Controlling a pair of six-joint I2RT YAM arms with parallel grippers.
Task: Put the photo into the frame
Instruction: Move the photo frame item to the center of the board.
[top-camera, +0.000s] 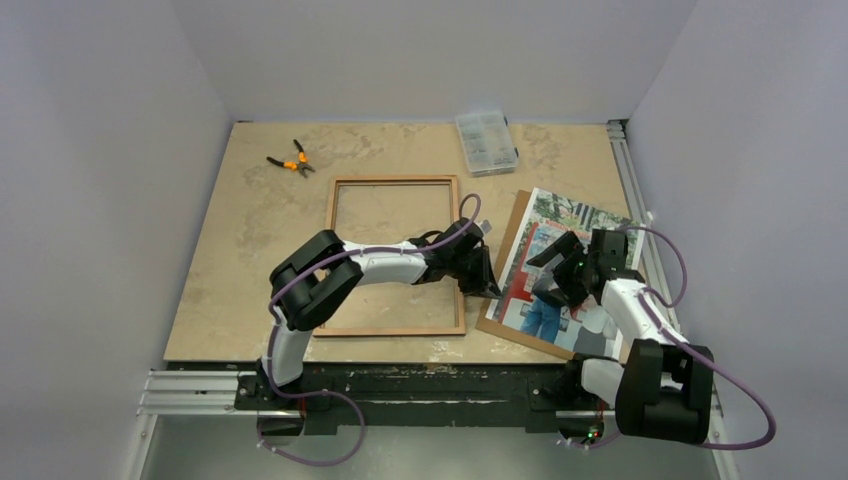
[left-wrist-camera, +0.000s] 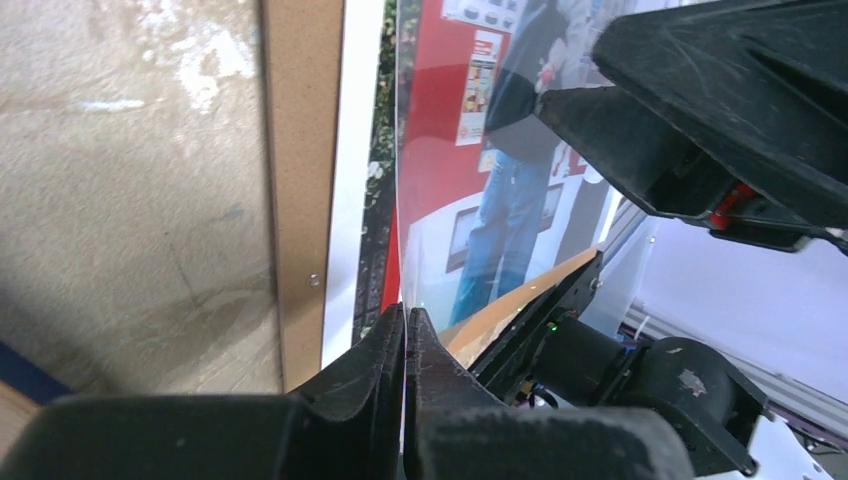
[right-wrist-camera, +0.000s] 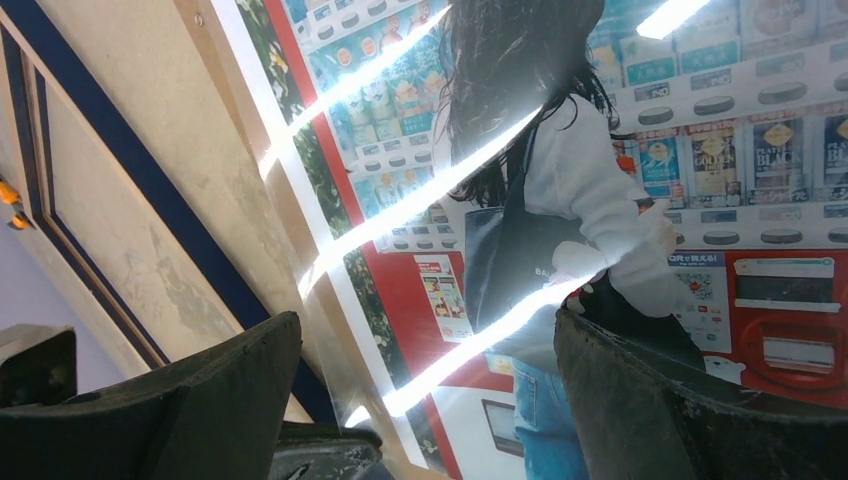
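Only wrist views reveal the clear pane (left-wrist-camera: 470, 230)

The counter (top-camera: 250, 230) is a tan, mottled slab with pale scuffs, walled in grey on three sides. The frame (top-camera: 395, 180) lies flat around its middle, wood-brown face up, and the counter shows through its opening. Toward 11 o'clock lie orange-handled pliers (top-camera: 291, 161), well apart from the frame. At 1 o'clock, near the far edge, sits a clear compartment box (top-camera: 485, 142). Around 4 o'clock a brown board (top-camera: 515, 232) lies flat and skewed, just beside the frame's right rail.
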